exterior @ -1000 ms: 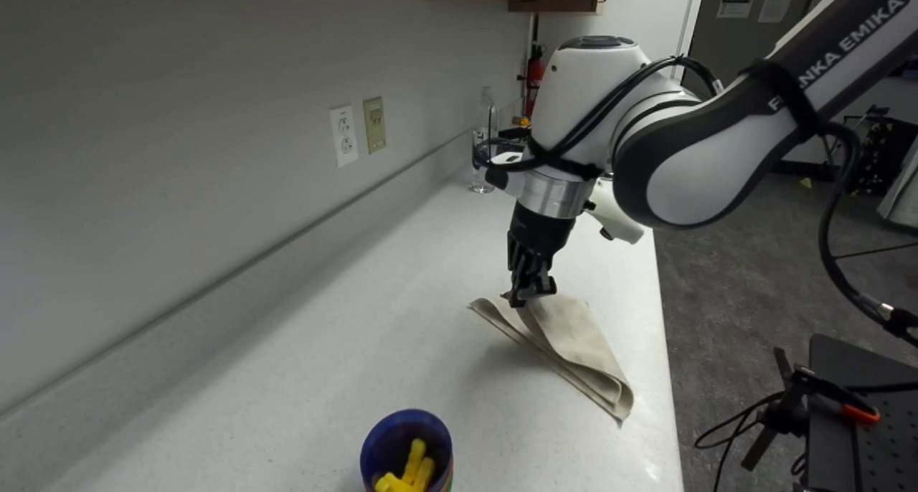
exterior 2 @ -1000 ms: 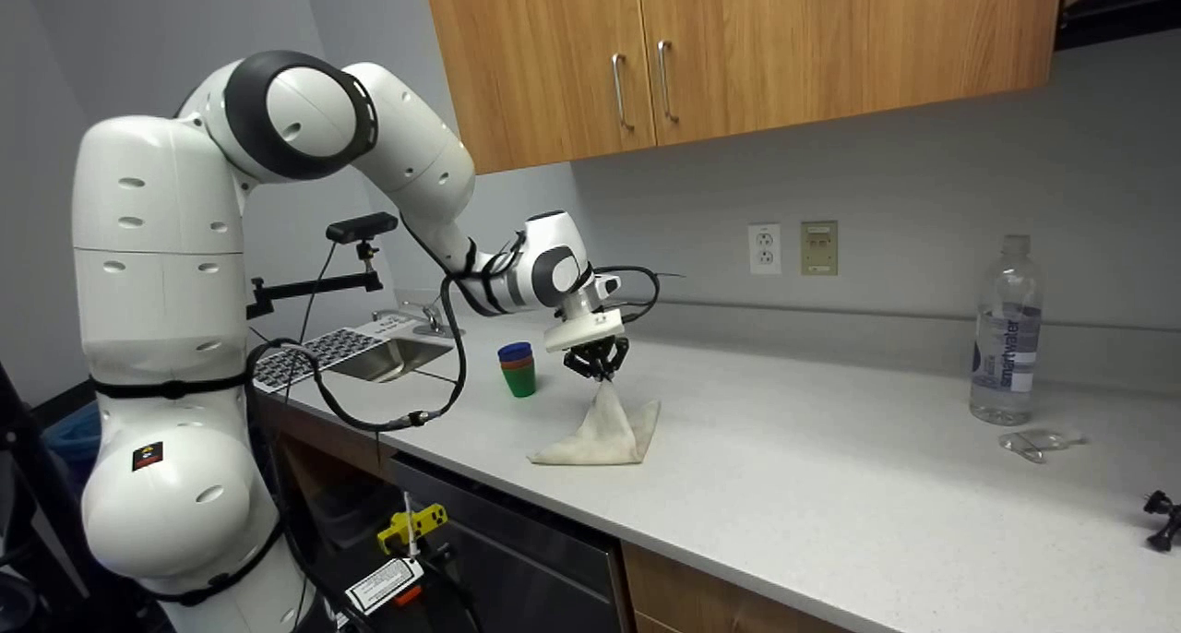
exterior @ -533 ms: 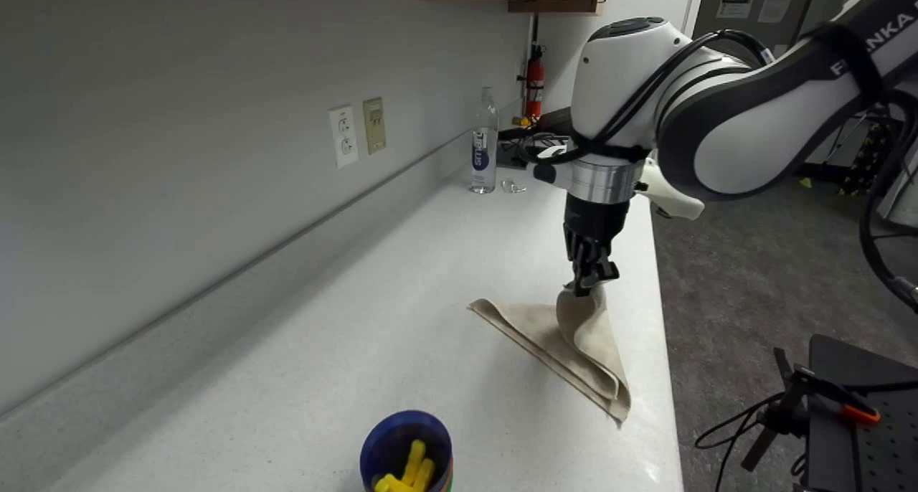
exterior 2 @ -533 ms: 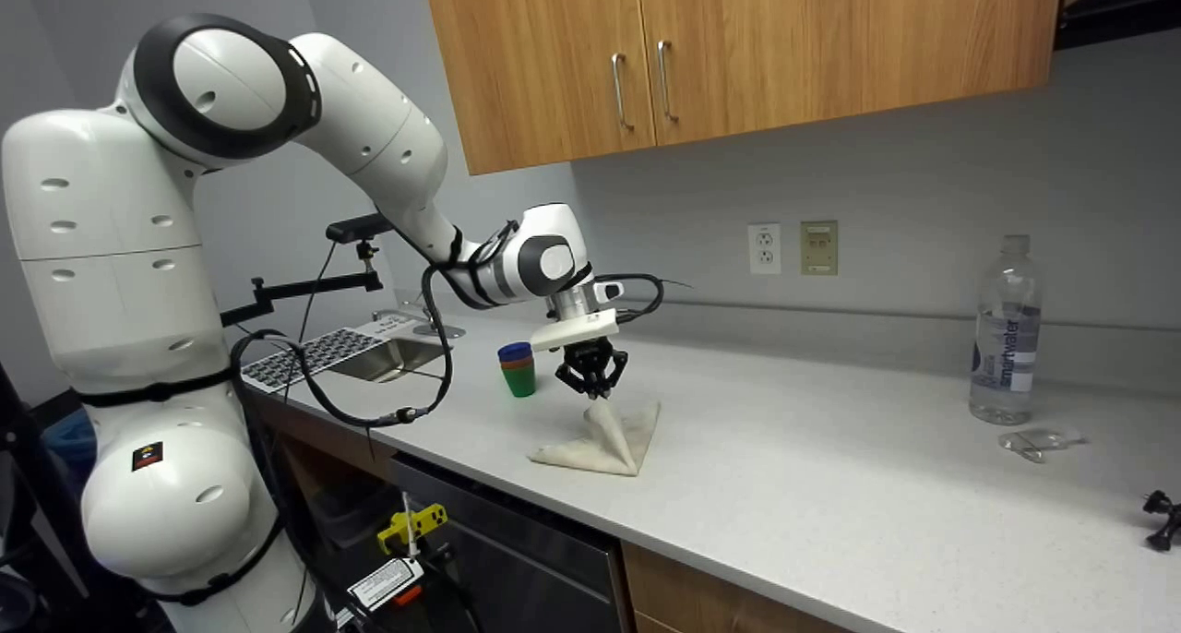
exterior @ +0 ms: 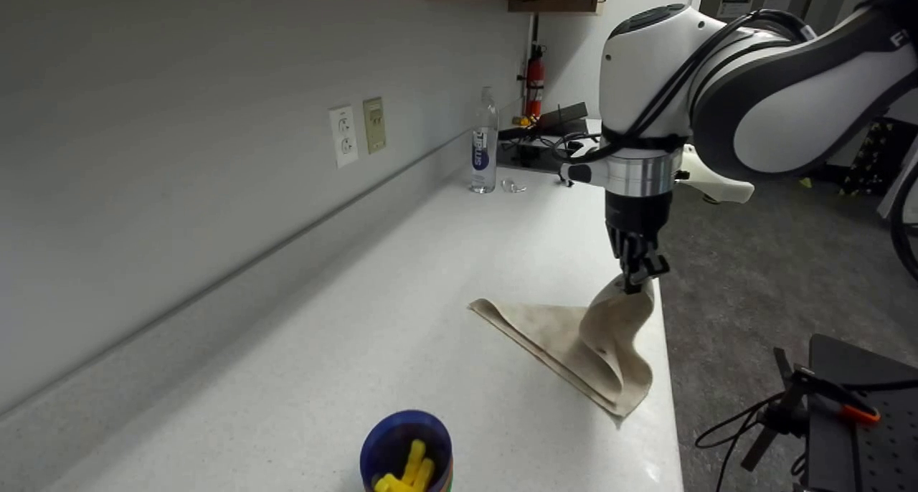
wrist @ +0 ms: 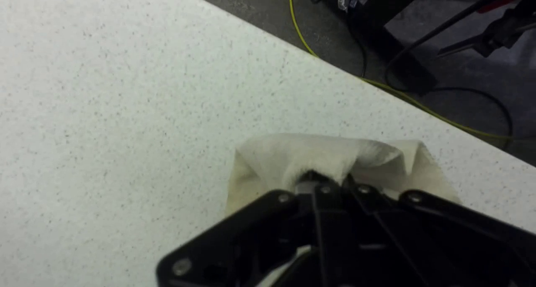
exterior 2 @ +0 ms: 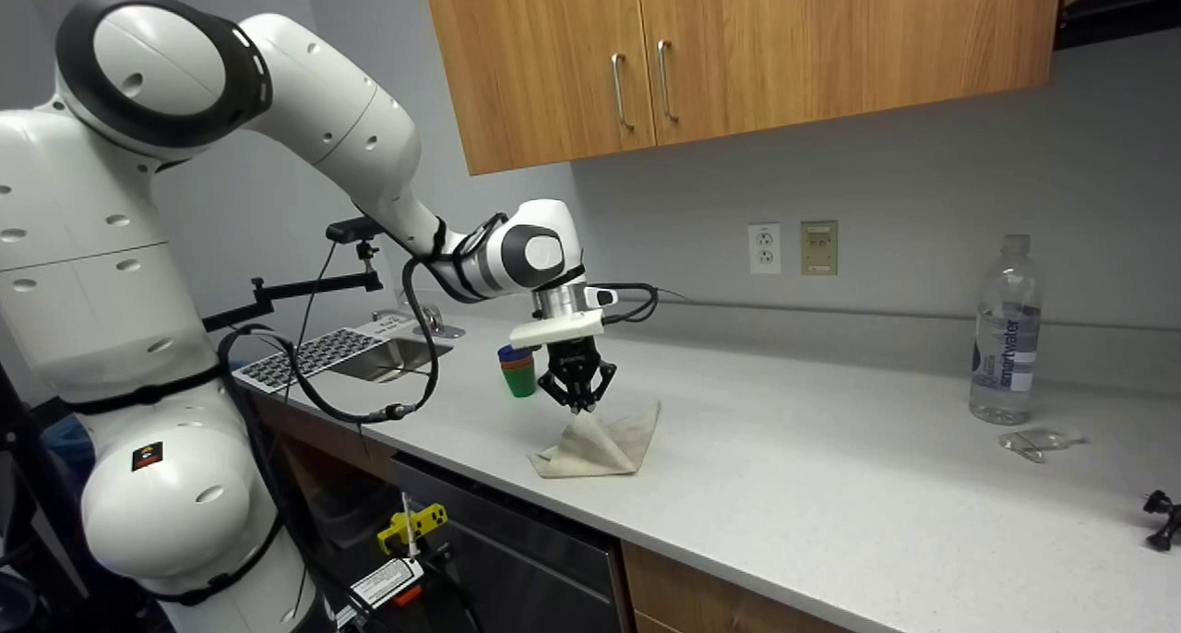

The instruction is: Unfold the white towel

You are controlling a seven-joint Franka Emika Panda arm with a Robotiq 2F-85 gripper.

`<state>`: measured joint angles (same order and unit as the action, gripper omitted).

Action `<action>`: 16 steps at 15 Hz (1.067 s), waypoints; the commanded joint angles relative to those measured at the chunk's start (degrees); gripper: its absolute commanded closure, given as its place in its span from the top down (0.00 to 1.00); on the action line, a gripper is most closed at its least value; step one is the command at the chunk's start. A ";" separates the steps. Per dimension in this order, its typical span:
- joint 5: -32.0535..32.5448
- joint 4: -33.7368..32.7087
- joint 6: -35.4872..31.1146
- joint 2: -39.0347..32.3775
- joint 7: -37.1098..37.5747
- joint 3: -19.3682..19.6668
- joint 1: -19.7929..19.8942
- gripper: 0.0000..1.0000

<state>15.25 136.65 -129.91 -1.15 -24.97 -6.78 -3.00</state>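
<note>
I drive a white arm (exterior 2: pixel 341 107) with rounded shells (exterior 2: pixel 111 315) dotted by small oval recesses (exterior 2: pixel 117 220). A black ring (exterior 2: pixel 244 68) frames the white cap (exterior 2: pixel 159 59) at the big joint. Black straps (exterior 2: pixel 148 396) bind the arm, and black cables (exterior: pixel 663 99) run along it. I can read a white letter F (exterior: pixel 898 39) on dark trim (exterior: pixel 870 35), and make out a small dark sticker (exterior 2: pixel 148 456) with red and yellow. Beyond a silver collar (exterior: pixel 640 176), my tool (exterior 2: pixel 582 408) is black, its links (wrist: pixel 234 232) studded with pale screws (wrist: pixel 181 267).
</note>
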 commanded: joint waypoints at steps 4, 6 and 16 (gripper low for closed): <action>0.36 2.01 5.68 3.99 0.10 0.88 -0.64 0.01; 0.32 2.17 6.37 4.03 0.25 1.01 -0.60 0.01; 0.65 7.44 -1.78 5.47 -3.26 2.83 0.26 0.01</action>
<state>15.56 140.00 -127.09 0.93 -25.79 -5.15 -3.00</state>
